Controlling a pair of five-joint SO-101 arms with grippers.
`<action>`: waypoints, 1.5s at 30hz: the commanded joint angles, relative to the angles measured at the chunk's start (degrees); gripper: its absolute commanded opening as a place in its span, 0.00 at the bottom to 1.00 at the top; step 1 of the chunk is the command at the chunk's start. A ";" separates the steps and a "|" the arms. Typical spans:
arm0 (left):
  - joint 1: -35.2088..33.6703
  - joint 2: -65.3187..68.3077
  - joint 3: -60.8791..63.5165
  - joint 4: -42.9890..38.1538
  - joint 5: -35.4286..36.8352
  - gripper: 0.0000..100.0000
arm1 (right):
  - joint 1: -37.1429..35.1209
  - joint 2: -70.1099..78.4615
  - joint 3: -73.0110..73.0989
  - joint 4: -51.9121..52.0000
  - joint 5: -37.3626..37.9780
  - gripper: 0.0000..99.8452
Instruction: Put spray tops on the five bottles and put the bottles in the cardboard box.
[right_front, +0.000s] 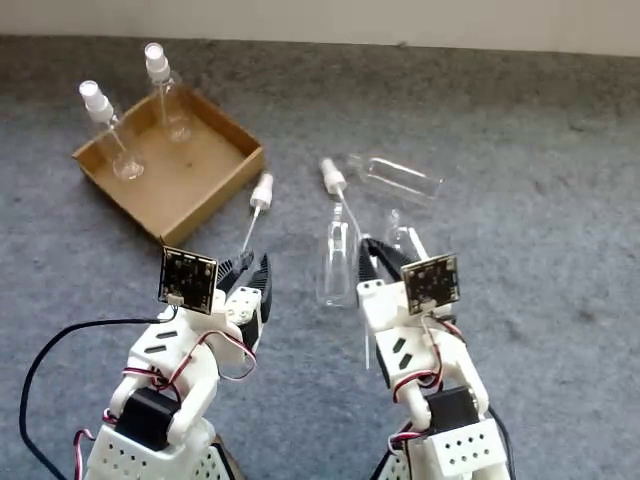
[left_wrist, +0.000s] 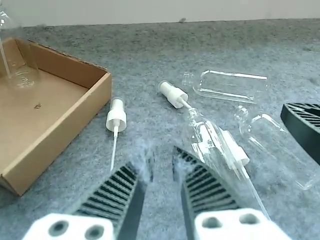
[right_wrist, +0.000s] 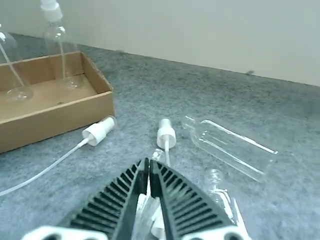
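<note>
Spray top (left_wrist: 116, 116) ahead of spread, empty left fingers (left_wrist: 117, 192); right fingers (right_wrist: 175, 195) pressed together over bottle (right_front: 338, 265).

Light is diffuse, even and moderately bright across the grey mat (right_front: 520, 130). Shadows are soft and faint, and are darkest along the outer wall of the box (right_front: 215, 200). Pale highlights trace the edges of the clear bottle (left_wrist: 230, 86).
</note>
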 joint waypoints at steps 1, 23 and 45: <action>0.40 -0.22 -0.92 -1.49 0.44 0.02 | 4.70 -0.66 7.60 -1.71 -0.79 0.01; 0.40 -0.13 0.92 -2.81 -4.75 0.02 | 17.63 -0.04 -3.47 4.70 -8.70 0.01; 0.40 -0.13 1.89 -2.90 -4.84 0.02 | 20.09 0.04 -26.33 28.88 3.87 0.01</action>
